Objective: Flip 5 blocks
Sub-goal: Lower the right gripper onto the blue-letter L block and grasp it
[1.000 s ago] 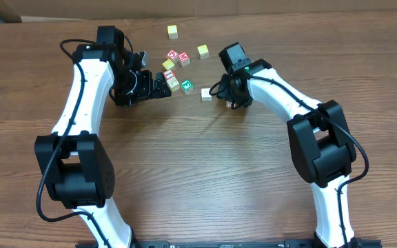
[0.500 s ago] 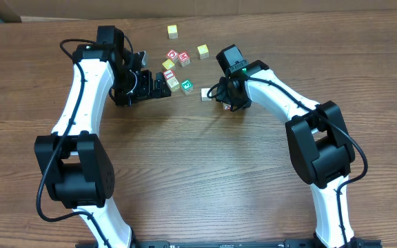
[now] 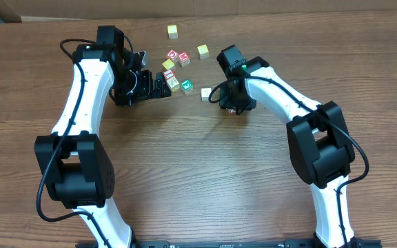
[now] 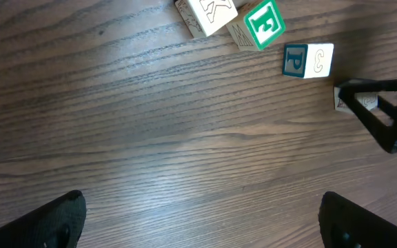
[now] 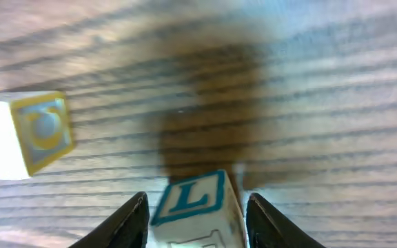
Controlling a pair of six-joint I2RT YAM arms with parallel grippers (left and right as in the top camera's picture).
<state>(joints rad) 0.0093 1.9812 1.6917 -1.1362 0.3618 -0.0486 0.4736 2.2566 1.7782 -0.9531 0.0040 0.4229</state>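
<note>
A pale block with a blue L (image 5: 191, 200) sits between the fingers of my right gripper (image 5: 197, 208), with a thin gap on each side. The jaws straddle it without pressing on it. From overhead this gripper (image 3: 221, 98) hides that block. Just to its left lies another pale block (image 3: 206, 94), which shows a blue P (image 4: 309, 60) and a yellow side (image 5: 41, 132). Further left are the green-faced block (image 3: 187, 87), a pale block (image 3: 175, 83) and the red-and-white block (image 3: 170, 74). My left gripper (image 3: 163, 85) stands wide open over bare wood (image 4: 202, 210), beside these blocks.
Behind the cluster lie two red-faced cubes (image 3: 173, 55) (image 3: 185, 60) and three yellow cubes (image 3: 168, 65) (image 3: 202, 51) (image 3: 173, 31). The table's far edge meets a cardboard wall (image 3: 185, 7). Both arms reach in from the near side.
My right gripper has shifted slightly toward me, away from the pale P block, and its jaws have widened a little round the L block. The left arm has not moved.
</note>
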